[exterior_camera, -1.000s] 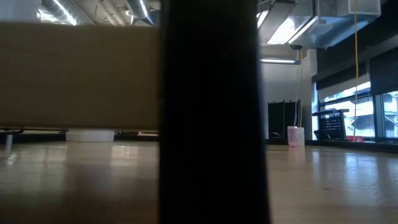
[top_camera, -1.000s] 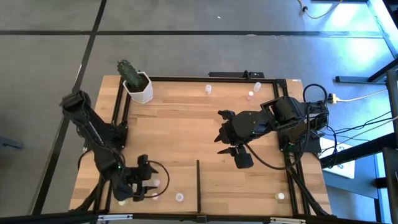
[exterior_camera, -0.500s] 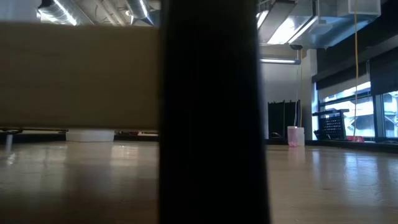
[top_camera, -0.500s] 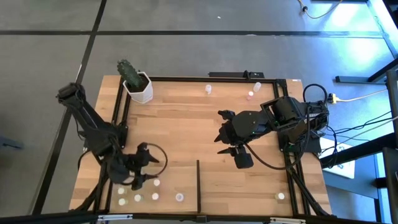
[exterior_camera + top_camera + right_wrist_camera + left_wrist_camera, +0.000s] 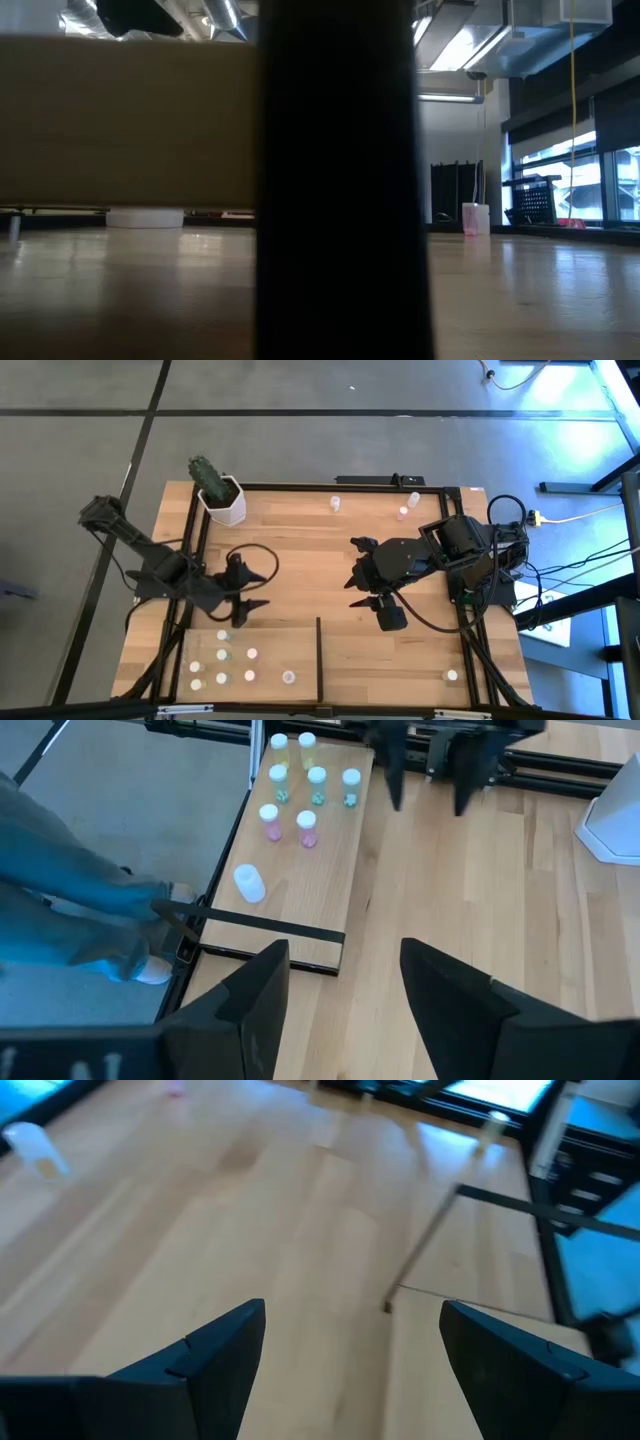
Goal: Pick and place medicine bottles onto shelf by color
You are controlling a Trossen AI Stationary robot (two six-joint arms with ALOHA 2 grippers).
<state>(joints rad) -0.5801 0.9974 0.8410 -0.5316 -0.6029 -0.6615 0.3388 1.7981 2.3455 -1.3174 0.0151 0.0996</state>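
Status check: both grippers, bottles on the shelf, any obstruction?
Left gripper open, empty, above table beside shelf. Right gripper open, empty, mid-table. Eight medicine bottles on shelf, others scattered. Nothing blocking.

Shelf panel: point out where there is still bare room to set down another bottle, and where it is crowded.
The shelf has a bare strip between the lone bottle and the black divider, and along its far edge beneath the open left gripper. It is crowded at the left end, where the standing bottles cluster.
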